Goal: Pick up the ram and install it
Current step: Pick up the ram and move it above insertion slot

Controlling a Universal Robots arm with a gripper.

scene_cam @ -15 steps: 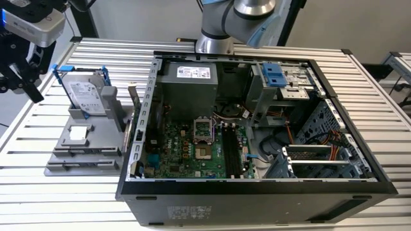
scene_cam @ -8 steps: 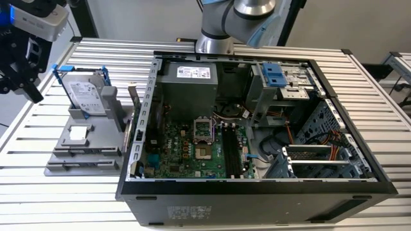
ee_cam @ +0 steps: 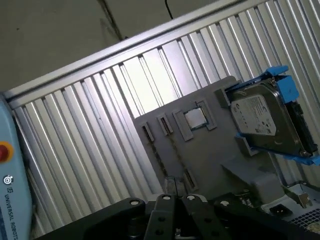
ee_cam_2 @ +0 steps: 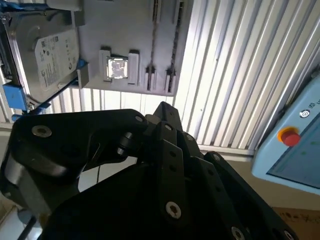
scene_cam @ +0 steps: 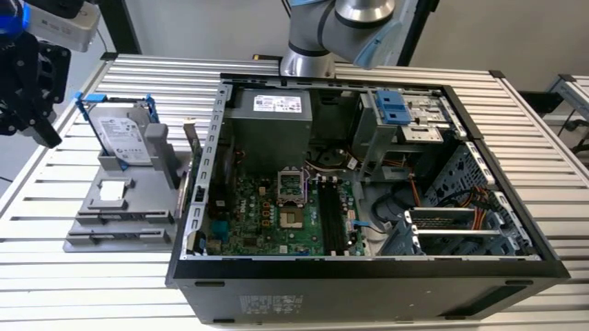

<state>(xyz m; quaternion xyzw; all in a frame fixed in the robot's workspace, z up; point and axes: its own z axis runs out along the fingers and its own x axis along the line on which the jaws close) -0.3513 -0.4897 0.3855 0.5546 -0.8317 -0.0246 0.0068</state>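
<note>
The pincer (scene_cam: 37,103) hangs high above the slatted bench (scene_cam: 92,289), at the exterior view's left, beside the gray holder (scene_cam: 147,200) and well apart from the open computer case (scene_cam: 368,283). The pincer is closed, and no stick can be made out in its hold. The ram cannot be positively located. In the second wrist view, thin dark lines run along the holder's two long narrow slots (ee_cam_2: 151,55), and either line may be the stick standing on edge or merely an empty groove. The holder also carries a hard drive (scene_cam: 124,134) in a blue frame and a small square chip (ee_cam_2: 118,67); an upright card (scene_cam: 190,141) stands between the holder and the case. Inside the case, the black memory slots (scene_cam: 330,214) on the motherboard (scene_cam: 267,221) show no stick clearly seated in them. Assessment: the ram is most probably in the holder, so pick-up and installation are both outstanding and the task stands near its beginning, but this cannot be confirmed.
</note>
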